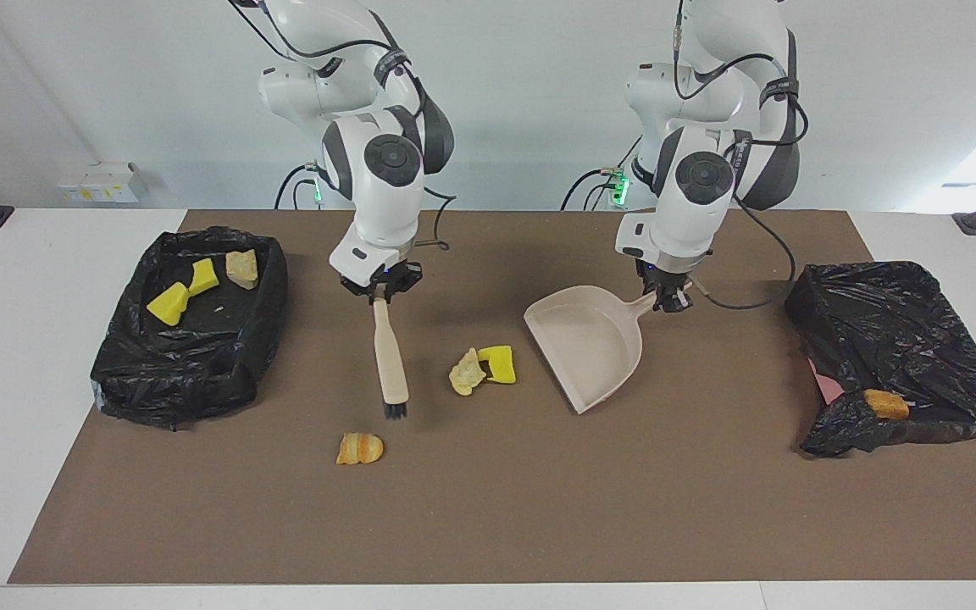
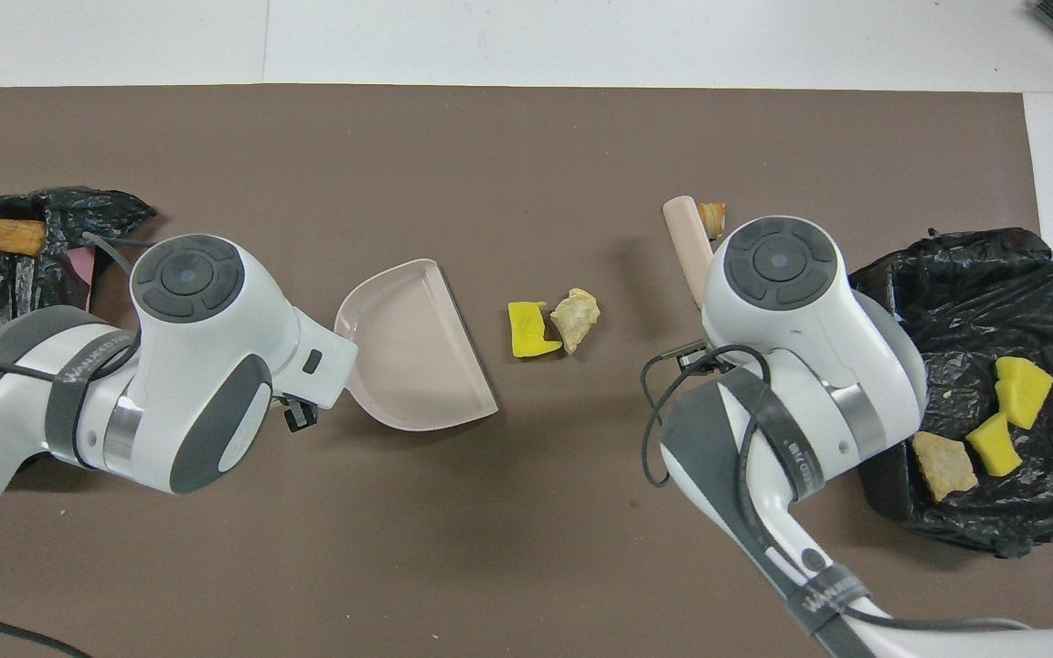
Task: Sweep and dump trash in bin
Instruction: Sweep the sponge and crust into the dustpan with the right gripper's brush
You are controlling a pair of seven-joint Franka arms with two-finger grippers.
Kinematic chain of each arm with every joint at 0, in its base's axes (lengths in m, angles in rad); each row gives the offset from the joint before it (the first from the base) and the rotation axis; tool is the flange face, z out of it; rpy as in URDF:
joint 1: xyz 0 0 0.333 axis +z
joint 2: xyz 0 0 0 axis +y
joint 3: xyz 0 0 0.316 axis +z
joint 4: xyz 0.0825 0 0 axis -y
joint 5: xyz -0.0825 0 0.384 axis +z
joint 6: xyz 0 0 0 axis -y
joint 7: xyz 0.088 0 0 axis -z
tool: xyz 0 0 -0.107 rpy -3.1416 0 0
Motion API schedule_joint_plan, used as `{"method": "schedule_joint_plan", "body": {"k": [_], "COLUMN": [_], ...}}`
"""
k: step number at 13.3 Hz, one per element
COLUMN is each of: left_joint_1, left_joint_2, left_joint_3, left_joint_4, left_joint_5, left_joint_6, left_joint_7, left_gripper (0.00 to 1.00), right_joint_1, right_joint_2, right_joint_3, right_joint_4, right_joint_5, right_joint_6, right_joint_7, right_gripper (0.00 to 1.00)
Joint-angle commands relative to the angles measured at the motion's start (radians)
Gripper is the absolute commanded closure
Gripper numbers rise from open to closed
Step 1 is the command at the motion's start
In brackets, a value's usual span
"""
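My right gripper (image 1: pixel 383 286) is shut on the top of a beige brush (image 1: pixel 390 352), which is held with its black bristles (image 1: pixel 396 412) well above the mat. My left gripper (image 1: pixel 670 296) is shut on the handle of a beige dustpan (image 1: pixel 587 343), whose mouth faces two scraps lying a little apart from it: a yellow chunk (image 1: pixel 498 363) and a pale bread piece (image 1: pixel 466 372). A striped bread scrap (image 1: pixel 360 448) lies farther from the robots than the bristles. In the overhead view the arms hide both grippers; the dustpan (image 2: pixel 412 347), yellow chunk (image 2: pixel 529 329) and bread piece (image 2: pixel 576 319) show.
A black-bagged bin (image 1: pixel 158 373) at the right arm's end holds two yellow chunks (image 1: pixel 170 302) and a bread piece (image 1: pixel 241 268). Another black-bagged bin (image 1: pixel 886 330) at the left arm's end has a bread piece (image 1: pixel 886 403) on its edge. A brown mat (image 1: pixel 488 525) covers the table.
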Motion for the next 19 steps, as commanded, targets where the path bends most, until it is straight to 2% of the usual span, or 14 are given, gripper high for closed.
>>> {"method": "schedule_joint_plan", "body": {"k": [1,4,6,9,13,19], "left_joint_1": [-0.055,-0.081,-0.110,-0.133,-0.170,-0.205], "left_joint_2": [0.006,0.017,0.017,0.015,0.006,-0.002], "left_joint_3": [0.011,0.011,0.010,0.008,0.007,0.005], "left_joint_4": [-0.031,-0.027,-0.027,-0.027,-0.031,-0.033], "left_joint_5": [0.044,0.047,0.047,0.047,0.045,0.045], "left_joint_6": [0.077,0.097,0.093,0.085,0.079,0.068], "left_joint_7": [-0.004,-0.048,-0.090,-0.182,-0.271,-0.280], "left_gripper": [1.00,1.00,1.00,1.00,1.00,1.00], "right_joint_1": [-0.085,-0.157,-0.166,-0.183,-0.133,-0.008], "right_joint_2": [0.099,0.165,0.202,0.227,0.262,0.250], "right_joint_3": [0.013,0.013,0.013,0.013,0.019,0.021], "right_joint_4": [0.143,0.213,0.259,0.261,0.261,0.235], "right_joint_5": [-0.075,-0.218,-0.298,-0.323,-0.272,-0.032], "right_joint_6": [-0.044,-0.050,-0.047,-0.037,-0.053,-0.050], "right_joint_7": [-0.133,-0.239,-0.283,-0.300,-0.308,-0.279], "right_gripper": [1.00,1.00,1.00,1.00,1.00,1.00]}}
